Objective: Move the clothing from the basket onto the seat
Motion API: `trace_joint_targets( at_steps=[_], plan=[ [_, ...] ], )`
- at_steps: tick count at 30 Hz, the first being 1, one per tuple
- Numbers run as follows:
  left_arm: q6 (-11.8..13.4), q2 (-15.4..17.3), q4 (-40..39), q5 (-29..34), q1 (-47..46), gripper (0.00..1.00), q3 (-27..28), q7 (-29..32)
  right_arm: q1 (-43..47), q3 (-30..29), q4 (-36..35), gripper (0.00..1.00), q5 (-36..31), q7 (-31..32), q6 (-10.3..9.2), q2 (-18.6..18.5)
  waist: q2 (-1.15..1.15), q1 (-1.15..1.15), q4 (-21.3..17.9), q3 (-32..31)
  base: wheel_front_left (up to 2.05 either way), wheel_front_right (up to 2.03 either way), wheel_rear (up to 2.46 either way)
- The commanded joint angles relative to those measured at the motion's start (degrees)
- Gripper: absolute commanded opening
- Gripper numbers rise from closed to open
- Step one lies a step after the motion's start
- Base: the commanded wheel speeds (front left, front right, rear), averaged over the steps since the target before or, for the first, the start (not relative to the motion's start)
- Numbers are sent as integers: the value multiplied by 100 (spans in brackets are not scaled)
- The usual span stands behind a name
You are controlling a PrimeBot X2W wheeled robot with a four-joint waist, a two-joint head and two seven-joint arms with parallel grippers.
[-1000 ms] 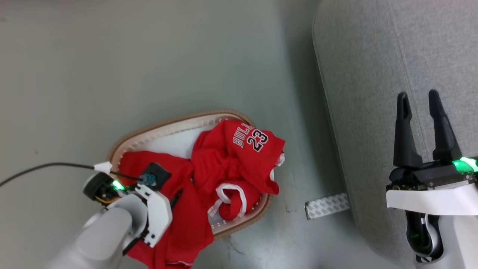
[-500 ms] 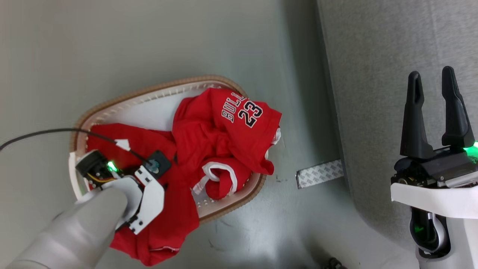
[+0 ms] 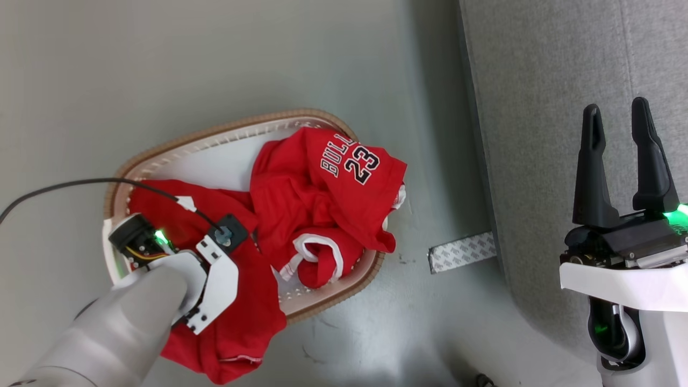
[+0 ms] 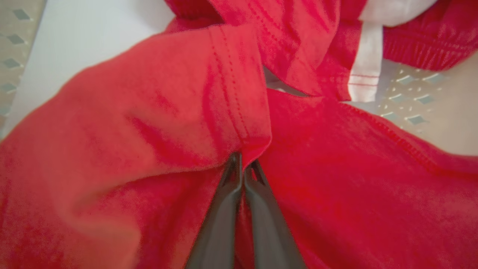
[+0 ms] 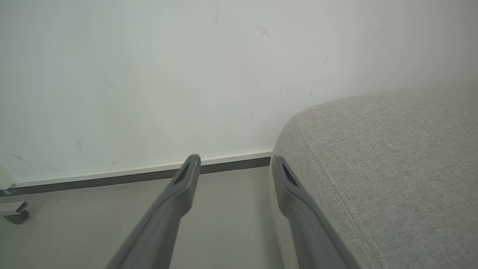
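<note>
The left gripper point(image 4: 244, 164) is pressing its two long dark fingers flat together at the lower middle of the left wrist view, pinching a stitched fold of the plain red fabric garment point(image 4: 149, 112). A moment ago these fingers were standing wide apart, so the grasp is only just being made. In the head view that garment point(image 3: 252, 322) is lying at the lower left, sagging over the near rim of the small cream-white plastic basket with the brown rim point(image 3: 215, 131), and it is looking no higher than half a second earlier, so nothing is lifting yet. Just to its right the red jersey with white-edged black "BULLS 23" lettering point(image 3: 333, 177) is bunching in the basket's right half, spilling over the edge, untouched. At the far right of the frame the right gripper point(image 3: 615, 107) is hanging with its fingers spread and holding nothing, above the large light grey fabric sofa point(image 3: 537, 80), which is bearing no clothing. With the pinch taken, the first garment is probably becoming ready to lift and carry rightward across the grey floor point(image 3: 215, 54), though a hold on a single fold could slip as the cloth's weight comes on.
</note>
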Motion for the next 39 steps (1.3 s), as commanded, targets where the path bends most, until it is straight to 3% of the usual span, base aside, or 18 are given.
trace_joint_targets(
  at_steps=[1, 12, 23, 33, 39],
  plan=[
    [8, 7, 51, -62, 51, 0, -10, -73, -25, 7, 33, 100, -52, -11, -12, 0, 0, -1, 42, -100, 0, 0, 0],
    [7, -437, 279, -625, 490, 0, 73, -995, 144, 3, 325, 100, -316, -11, -12, -3, 0, -1, 319, -1374, 0, 0, 0],
    [9, -916, 183, -1183, 982, 0, 593, -1762, 496, 25, 722, 100, -619, -11, -12, -5, 0, -1, 778, -2841, 0, 0, 0],
    [381, -660, -1819, -975, 1793, 0, 1737, -1770, 881, 91, 1064, 100, -709, -11, -12, -8, 0, -1, 1171, -3991, 0, 0, 0],
    [524, -448, -3054, -745, 2265, 0, 2397, -1771, 1104, 124, 1158, 100, -673, -11, -12, -5, 0, -1, 1316, -4351, 0, 0, 0]
  ],
)
